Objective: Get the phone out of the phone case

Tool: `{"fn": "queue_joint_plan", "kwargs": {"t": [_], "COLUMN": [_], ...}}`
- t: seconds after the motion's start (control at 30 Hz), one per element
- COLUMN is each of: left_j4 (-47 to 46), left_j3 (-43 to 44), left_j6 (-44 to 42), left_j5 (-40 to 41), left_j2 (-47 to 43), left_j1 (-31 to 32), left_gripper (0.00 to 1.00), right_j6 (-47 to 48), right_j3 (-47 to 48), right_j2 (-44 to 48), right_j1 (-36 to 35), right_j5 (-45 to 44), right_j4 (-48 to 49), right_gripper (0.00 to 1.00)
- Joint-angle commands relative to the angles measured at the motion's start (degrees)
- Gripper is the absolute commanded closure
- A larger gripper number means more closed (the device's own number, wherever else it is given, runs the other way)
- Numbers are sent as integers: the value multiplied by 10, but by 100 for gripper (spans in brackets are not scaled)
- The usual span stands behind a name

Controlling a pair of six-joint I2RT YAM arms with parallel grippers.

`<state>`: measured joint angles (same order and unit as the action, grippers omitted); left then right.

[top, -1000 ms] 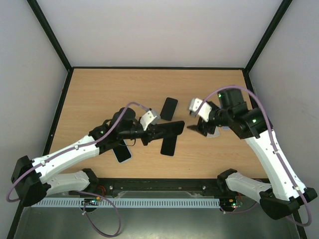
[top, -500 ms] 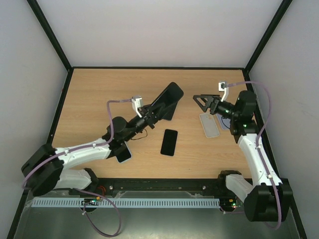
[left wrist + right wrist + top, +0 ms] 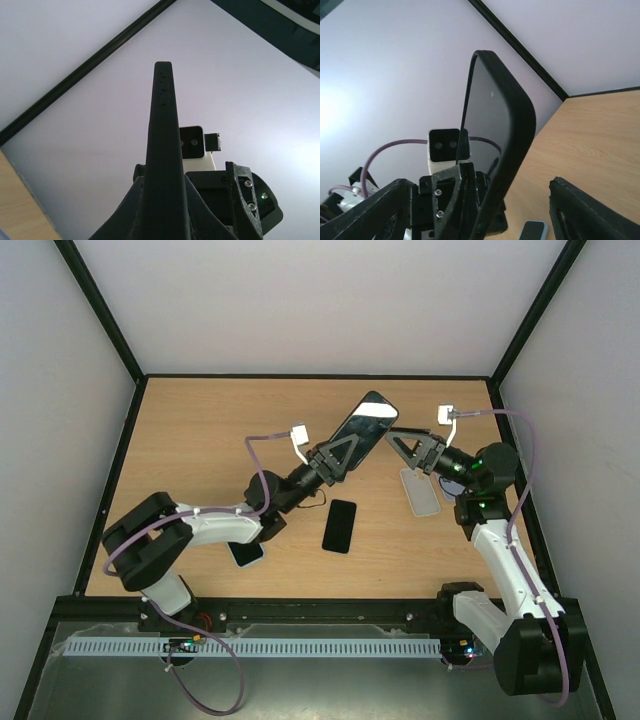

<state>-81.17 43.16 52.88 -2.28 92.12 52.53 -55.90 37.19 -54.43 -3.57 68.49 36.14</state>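
Your left gripper (image 3: 338, 454) is clamped on the lower end of the phone (image 3: 366, 423). It holds the phone above the table (image 3: 200, 440), tilted so the top end faces your right gripper (image 3: 396, 444). That one stands spread wide just beside it, likely ready to strip the case (image 3: 520, 135), which seems to be on.

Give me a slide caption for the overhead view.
The left gripper holds a cased phone up toward the open right gripper.

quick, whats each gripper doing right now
left gripper: shut on the cased phone, holding it raised.
right gripper: open, holding nothing, jaws pointed at the cased phone.
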Motion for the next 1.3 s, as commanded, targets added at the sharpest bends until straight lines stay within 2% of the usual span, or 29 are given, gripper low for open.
{"fn": "queue_joint_plan", "kwargs": {"t": [0.0,0.13,0.3,0.33,0.4,0.47,0.53,0.63,0.7,0.73,0.83,0.97,1.07,1.27], "left_j4": [-126,-135,-125,-119,-101,-89,-68,7,144,217,425,560,584,625], "left_j3": [39,49,55,55,49,22,-28,-111,-133,-128,-82,-31,-7,31], "left_j6": [49,62,71,72,73,65,48,8,-42,-75,-204,-294,-324,-373], "left_j5": [-13,-18,-28,-30,-42,-55,-69,-93,-127,-141,-179,-238,-284,-321], "left_j2": [20,38,43,42,37,20,-11,-93,-148,-173,-221,-230,-219,-193], "left_j1": [7,13,15,15,12,6,-4,-27,-45,-50,-53,-60,-58,-46], "left_gripper": [89,89,88,82,59,46,37,31,30,29,30,31,32,40], "right_j6": [-49,-81,-99,-97,-82,-33,67,308,456,530,695,803,852,867], "right_j3": [-7,-9,-11,-10,-4,12,40,88,117,140,178,197,201,204], "right_j2": [10,9,11,12,13,18,29,42,41,38,21,6,3,8], "right_j1": [-5,-6,-6,-6,-5,-6,-5,-6,-6,-6,-13,-38,-51,-61], "right_j5": [-4,-20,-25,-25,-25,-21,-18,-13,11,15,19,1,2,27], "right_j4": [71,87,112,110,90,33,-83,-296,-425,-523,-685,-785,-829,-859], "right_gripper": [30,44,77,83,91,97,98,98,98,98,98,98,98,98]}}
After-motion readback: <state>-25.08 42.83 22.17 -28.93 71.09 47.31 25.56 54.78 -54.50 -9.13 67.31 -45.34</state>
